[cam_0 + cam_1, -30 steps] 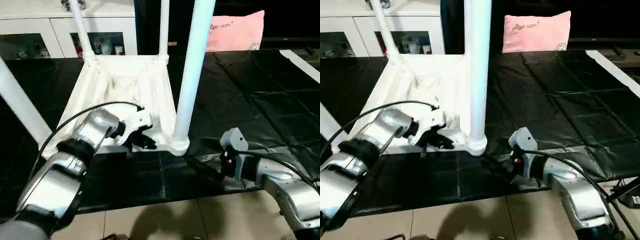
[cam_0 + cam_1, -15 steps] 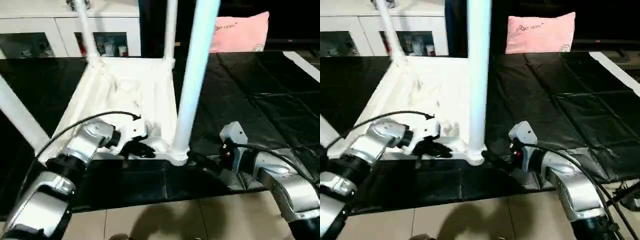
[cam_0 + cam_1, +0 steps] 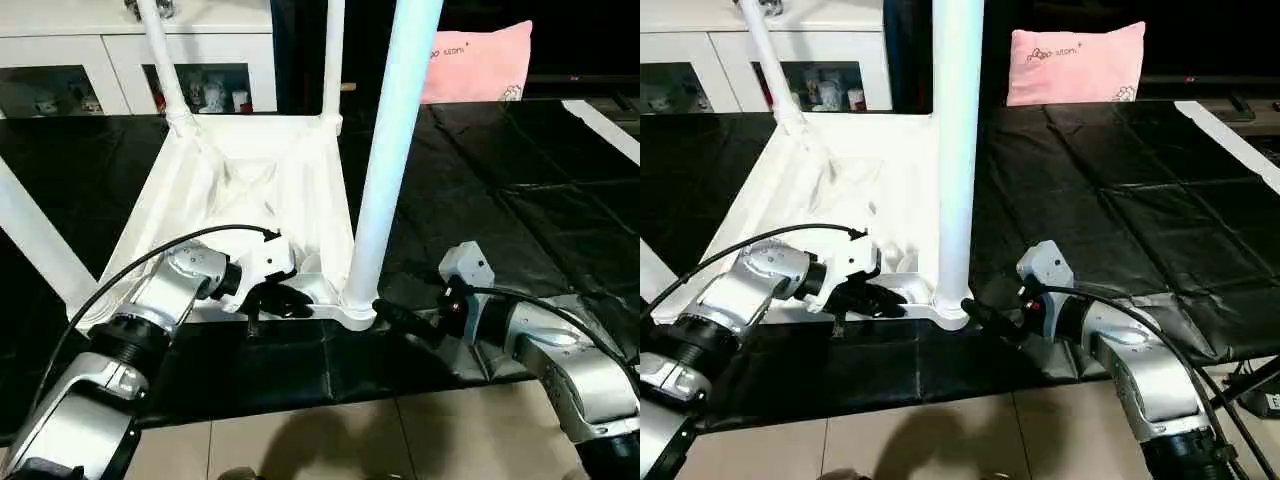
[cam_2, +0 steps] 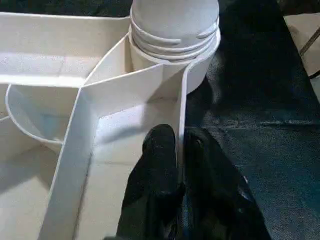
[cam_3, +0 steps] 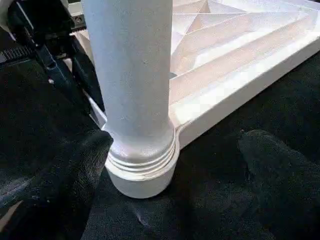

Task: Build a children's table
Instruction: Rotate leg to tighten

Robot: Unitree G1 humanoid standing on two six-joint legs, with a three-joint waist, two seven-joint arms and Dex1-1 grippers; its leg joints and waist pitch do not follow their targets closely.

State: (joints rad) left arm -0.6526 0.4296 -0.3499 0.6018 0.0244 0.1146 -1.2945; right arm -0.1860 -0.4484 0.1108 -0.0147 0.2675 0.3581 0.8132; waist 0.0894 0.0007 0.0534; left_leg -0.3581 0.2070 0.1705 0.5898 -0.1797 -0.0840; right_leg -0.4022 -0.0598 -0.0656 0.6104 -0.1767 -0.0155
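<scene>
- The left gripper sat pinched on the table's raised rim, one black finger inside the wall, one outside, hard against the thin white plastic.
- That grip was on the near edge of the children's table, just beside the near corner socket.
- The right gripper stood wide apart, its fingers spread to either side of that same socket, one close by the base and the other well off, clamped on nothing.
- Between them rose the nearest leg, upright, its ringed foot seated in the socket.
- The table lay upside down on the black sheet, ribbed underside facing up.
- Two more legs stood up from the far corners, and a fourth slanted at the left side.
- The near rim lay close to the sheet's near edge, with pale floor tiles in front.
- Beyond the far edge, a pink pillow rested on the right, and a white cabinet with glass doors stood on the left.
</scene>
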